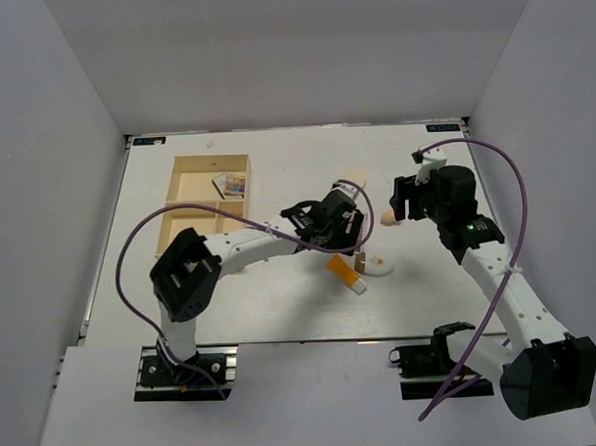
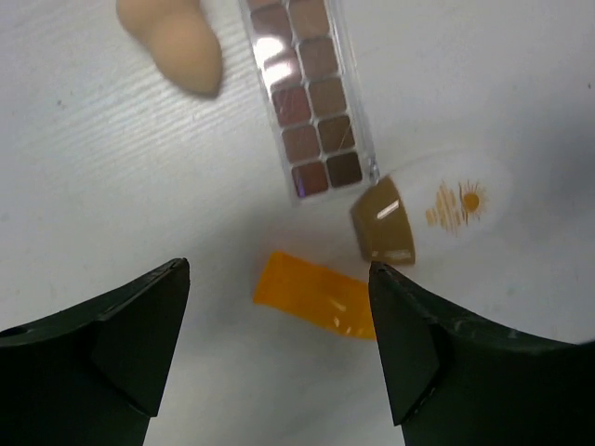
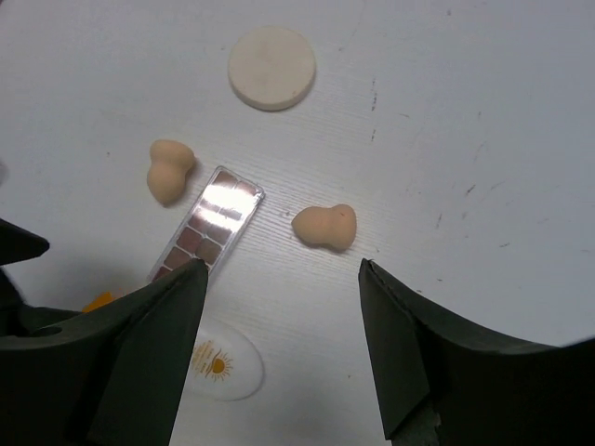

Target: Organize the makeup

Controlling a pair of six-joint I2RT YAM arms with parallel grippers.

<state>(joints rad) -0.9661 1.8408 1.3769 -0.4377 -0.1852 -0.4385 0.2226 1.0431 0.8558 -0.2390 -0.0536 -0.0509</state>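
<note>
Scene: a white bench seen from above, with two arms reaching toward its middle.
Wooden box: pale and divided into compartments, at ten o'clock on the bench. A small palette lies in the compartment at its two o'clock corner.
Loose makeup: clustered just toward three o'clock of the bench centre, well apart from the box.
Left gripper: jaws wide apart, holding nothing, hanging over the orange tube.
Right gripper: jaws wide apart and empty, above the loose items.
Long eyeshadow palette: rows of brown shades under a glinting lid, at twelve o'clock of the tube.
Brown piece: small, at the palette's near end and overlapping the white oval item. I cannot tell what it is.
Sponges: two beige ones, one at ten o'clock of the palette, the other at three o'clock.
Round white disc: at twelve o'clock in the right wrist view, apart from the rest.
Handling, tube: probably light, with a soft, slick body. Pinch it across the width near the cap.
Handling, palette: likely stiff, flat and slippery. Grip its long edges.
Handling, sponges: likely soft and squashy. Close gently at the waist.
Handling, disc: it lies low, so take it by the rim.
</note>
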